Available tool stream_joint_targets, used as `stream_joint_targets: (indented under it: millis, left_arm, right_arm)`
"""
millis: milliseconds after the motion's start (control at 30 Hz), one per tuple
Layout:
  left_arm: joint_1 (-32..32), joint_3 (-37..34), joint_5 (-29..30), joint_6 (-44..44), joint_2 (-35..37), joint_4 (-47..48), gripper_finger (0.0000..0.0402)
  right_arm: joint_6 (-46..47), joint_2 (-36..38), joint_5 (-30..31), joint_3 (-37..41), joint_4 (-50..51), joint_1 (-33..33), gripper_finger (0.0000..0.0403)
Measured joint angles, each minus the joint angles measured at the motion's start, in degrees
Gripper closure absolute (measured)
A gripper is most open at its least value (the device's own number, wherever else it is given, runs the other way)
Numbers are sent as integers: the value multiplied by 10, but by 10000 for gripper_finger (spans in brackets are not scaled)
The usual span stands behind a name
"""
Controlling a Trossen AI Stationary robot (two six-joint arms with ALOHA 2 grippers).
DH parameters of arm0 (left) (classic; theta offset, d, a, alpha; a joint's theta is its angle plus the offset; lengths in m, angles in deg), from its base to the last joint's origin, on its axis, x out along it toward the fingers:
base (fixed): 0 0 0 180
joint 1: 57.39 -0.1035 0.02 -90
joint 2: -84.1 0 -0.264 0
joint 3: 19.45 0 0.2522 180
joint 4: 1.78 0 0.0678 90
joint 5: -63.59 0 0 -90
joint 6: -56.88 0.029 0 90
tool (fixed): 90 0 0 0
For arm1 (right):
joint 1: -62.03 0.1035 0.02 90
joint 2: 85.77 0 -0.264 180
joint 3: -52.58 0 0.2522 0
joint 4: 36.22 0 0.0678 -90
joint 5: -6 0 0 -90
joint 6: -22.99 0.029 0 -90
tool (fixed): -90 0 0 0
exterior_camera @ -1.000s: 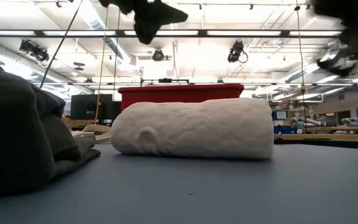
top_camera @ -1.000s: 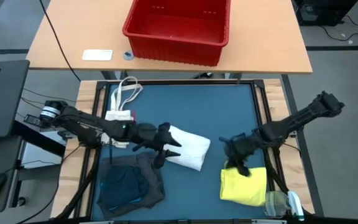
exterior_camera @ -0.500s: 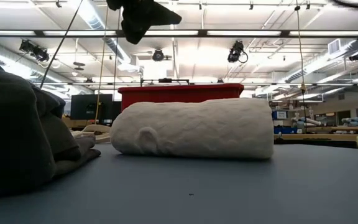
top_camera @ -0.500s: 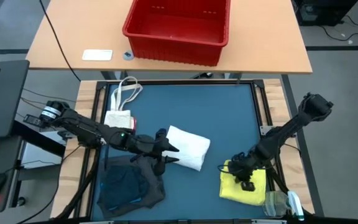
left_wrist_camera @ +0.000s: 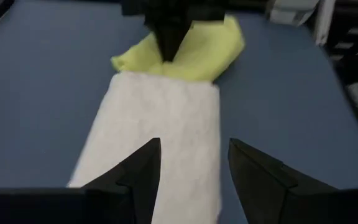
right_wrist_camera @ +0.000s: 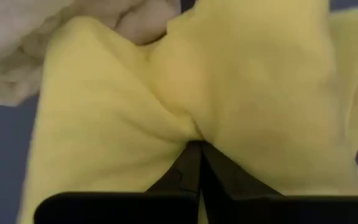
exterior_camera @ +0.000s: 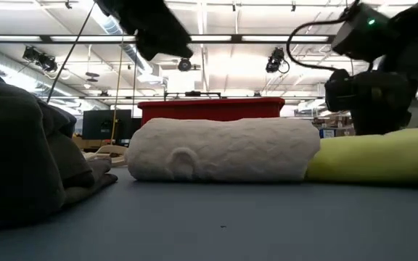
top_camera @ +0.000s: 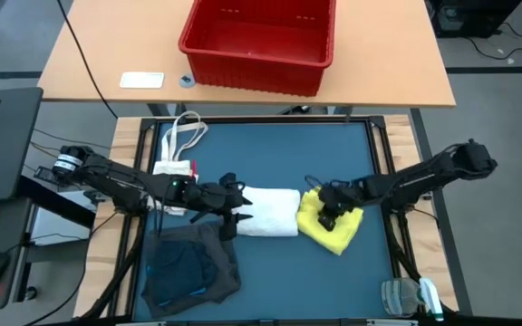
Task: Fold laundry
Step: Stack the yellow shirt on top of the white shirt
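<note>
Overhead strip lights and rafters fill the hall behind a blue worktop (top_camera: 270, 154), where a rolled white garment (top_camera: 268, 212) lies near the middle as the landmark. Touching the roll's end on the side toward the right arm, a yellow garment (top_camera: 331, 225) sits bunched, its cloth pinched in the right end effector (top_camera: 327, 217), whose fingers are closed tight on a fold, as the right wrist view shows yellow fabric (right_wrist_camera: 185, 93) gathered into the closed tips. At the roll's opposite end hovers the left end effector (top_camera: 235, 217), its fingers (left_wrist_camera: 143, 171) parted about halfway and holding nothing, with the white roll (left_wrist_camera: 160, 137) lying between and beyond them in the left wrist view. On the near side of the roll, toward the left arm, a dark grey garment (top_camera: 216, 258) lies in a heap with a navy piece (top_camera: 178, 268) on top. Beyond the roll's left-arm end rests a small cream tote bag (top_camera: 175, 163) with looped handles. Farther behind the roll, on a separate wooden table (top_camera: 397, 63), stands a red bin (top_camera: 259, 41), beside a white card (top_camera: 142, 80). Well off from the roll, at the near corner on the right arm's side, lies a clear plastic item (top_camera: 404, 294) with green trim. From table height the white roll (exterior_camera: 223, 148) and yellow cloth (exterior_camera: 376, 159) lie end to end.
</note>
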Motion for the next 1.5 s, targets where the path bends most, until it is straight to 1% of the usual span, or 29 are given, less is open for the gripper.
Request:
stream_joint_targets:
  millis: [100, 167, 233, 300, 367, 433, 533, 667, 733, 833, 900, 933, 1000, 1100, 1233, 1333, 1433, 1500]
  left_arm:
    - [-15, 0, -1, 13, 14, 31, 210]
    - [-24, 0, -1, 13, 23, 44, 210]
    - [-31, 0, -1, 13, 32, 54, 210]
    - [-39, 0, -1, 12, 34, 47, 210]
    - [-44, 0, -1, 3, 33, 46, 210]
    - [-49, 0, -1, -8, 31, 34, 210]
    - [-56, 0, -1, -18, 27, 29, 210]
    - [-59, 0, -1, -38, 27, 17, 210]
    - [-59, 0, -1, -49, 27, 20, 210]
    - [-58, 0, -1, -76, 27, 23, 210]
    - [-58, 0, -1, -103, 27, 26, 210]
    - [-57, 0, -1, -114, 27, 28, 210]
    - [-55, 0, -1, -128, 27, 29, 210]
    - [-53, 0, -1, -130, 27, 31, 210]
    - [-54, 0, -1, -130, 27, 31, 210]
    - [-54, 0, -1, -129, 27, 30, 210]
    - [-54, 0, -1, -125, 27, 31, 210]
    - [-54, 0, -1, -120, 27, 30, 210]
  right_arm:
    - [-3, 39, -93, -4, 21, -43, 384]
    - [-2, 76, -133, -25, 64, -51, 374]
    - [-7, 112, -142, -61, 124, -54, 356]
    - [-32, 144, -125, -99, 213, -62, 330]
    - [-64, 163, -99, -132, 267, -72, 297]
    - [-77, 169, -95, -148, 305, -89, 257]
    - [-90, 149, -97, -140, 332, -119, 188]
    - [-124, 86, -130, -107, 297, -154, 99]
    - [-135, 45, -124, -90, 256, -157, 69]
    - [-134, -19, -116, -73, 185, -157, 52]
    - [-120, -62, -129, -76, 155, -151, 58]
    - [-110, -79, -135, -76, 146, -146, 68]
    - [-105, -107, -135, -81, 141, -132, 104]
    - [-117, -121, -127, -83, 130, -111, 196]
    - [-142, -112, -142, -79, 117, -118, 346]
    - [-139, -85, -161, -83, 139, -139, 349]
    - [-141, -30, -157, -106, 246, -158, 349]
    - [-149, 13, -144, -146, 302, -167, 349]
